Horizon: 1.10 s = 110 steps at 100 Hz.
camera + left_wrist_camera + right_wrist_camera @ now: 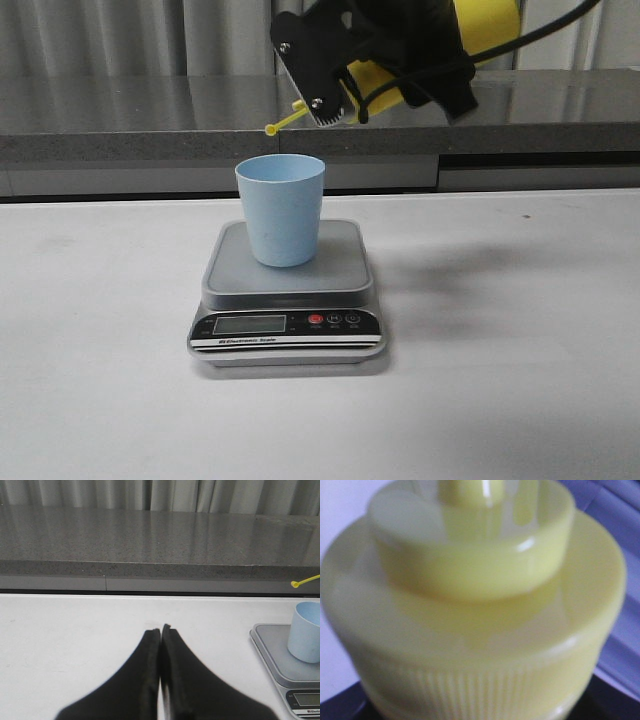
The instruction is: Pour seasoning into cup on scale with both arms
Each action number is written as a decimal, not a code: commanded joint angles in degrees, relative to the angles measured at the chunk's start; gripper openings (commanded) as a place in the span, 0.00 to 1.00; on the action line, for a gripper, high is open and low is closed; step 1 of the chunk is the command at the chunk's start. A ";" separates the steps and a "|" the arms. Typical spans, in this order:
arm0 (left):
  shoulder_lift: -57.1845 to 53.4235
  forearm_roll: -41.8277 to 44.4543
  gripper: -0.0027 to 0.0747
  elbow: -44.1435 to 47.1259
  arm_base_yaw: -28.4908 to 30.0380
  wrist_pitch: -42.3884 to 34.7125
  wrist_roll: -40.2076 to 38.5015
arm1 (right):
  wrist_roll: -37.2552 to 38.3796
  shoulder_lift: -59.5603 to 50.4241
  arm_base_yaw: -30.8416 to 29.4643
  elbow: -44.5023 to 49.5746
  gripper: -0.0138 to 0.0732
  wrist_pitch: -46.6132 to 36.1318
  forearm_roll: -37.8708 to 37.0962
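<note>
Right gripper (335,85) clamps the tilted bottle (490,25) above the cup (281,208), pouring unconfirmed, left jaws together.

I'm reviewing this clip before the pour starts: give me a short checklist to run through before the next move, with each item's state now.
1. Pale blue plastic cup upright on the grey platform of the digital scale: ok.
2. Yellow plastic squeeze bottle held and tilted by the right gripper: ok.
3. Bottle's thin yellow nozzle clear of the cup rim: ok.
4. Nozzle tip directly over the cup mouth: cannot tell, its depth is unclear.
5. Scale display zeroed: cannot tell, digits too small.
6. Left gripper steadying the cup or scale: not ok, it is shut on nothing, over the table away from the scale.
</note>
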 commanded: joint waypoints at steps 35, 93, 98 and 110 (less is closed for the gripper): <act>0.81 -0.53 0.01 -1.61 0.17 -4.51 -0.46 | 47.53 -9.25 -8.57 -1.49 0.35 -3.77 7.33; 0.81 -0.53 0.01 -1.61 0.17 -4.51 -0.46 | 48.17 -15.19 -32.98 12.15 0.35 -43.67 39.72; 0.81 -0.53 0.01 -1.61 0.17 -4.51 -0.46 | 48.17 -15.19 -33.89 13.94 0.35 -47.43 40.81; 0.81 -0.53 0.01 -1.61 0.17 -4.51 -0.46 | 48.31 -15.19 -36.21 19.81 0.35 -59.51 43.54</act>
